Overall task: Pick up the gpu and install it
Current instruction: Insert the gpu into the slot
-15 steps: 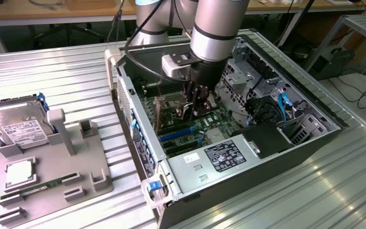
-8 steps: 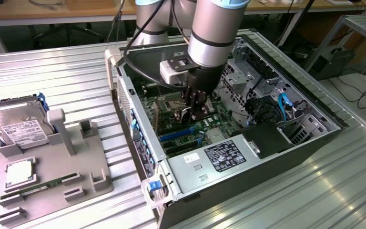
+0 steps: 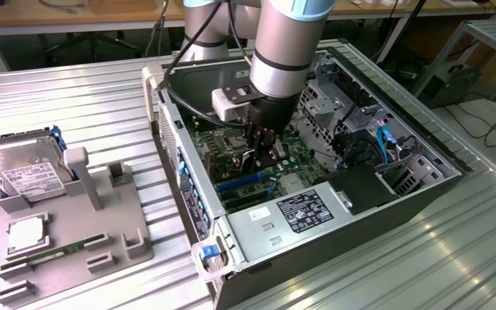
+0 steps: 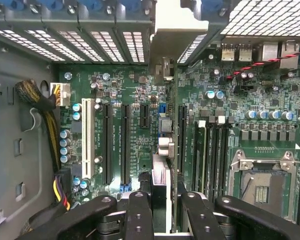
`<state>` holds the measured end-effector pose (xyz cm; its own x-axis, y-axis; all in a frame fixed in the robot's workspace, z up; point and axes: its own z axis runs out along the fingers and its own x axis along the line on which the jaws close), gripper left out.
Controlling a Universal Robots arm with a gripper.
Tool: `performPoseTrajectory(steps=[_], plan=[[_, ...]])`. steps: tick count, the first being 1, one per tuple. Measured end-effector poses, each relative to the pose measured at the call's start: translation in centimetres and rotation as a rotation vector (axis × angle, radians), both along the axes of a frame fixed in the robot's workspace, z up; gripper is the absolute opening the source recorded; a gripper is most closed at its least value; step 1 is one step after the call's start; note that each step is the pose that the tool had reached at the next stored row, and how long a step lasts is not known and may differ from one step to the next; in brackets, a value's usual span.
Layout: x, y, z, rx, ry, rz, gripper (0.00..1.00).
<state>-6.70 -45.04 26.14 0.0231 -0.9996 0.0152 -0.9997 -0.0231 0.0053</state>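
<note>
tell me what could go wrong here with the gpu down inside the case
1. The pincer holds the gpu edge-on over the motherboard; if it sits off the slot, pressing down could jam it or damage nearby components.
2. The card's bracket is close to the case's rear slot covers and might catch there.

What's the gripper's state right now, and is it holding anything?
Gripper: shut on the gpu, held edge-on inside the open computer case, above the motherboard.
</note>
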Motion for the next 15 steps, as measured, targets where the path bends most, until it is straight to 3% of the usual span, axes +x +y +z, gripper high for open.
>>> performPoseTrajectory(steps=[15], plan=[[-0.6,-0.06,-1.29,-0.0002,0.0,0.0,0.28]])
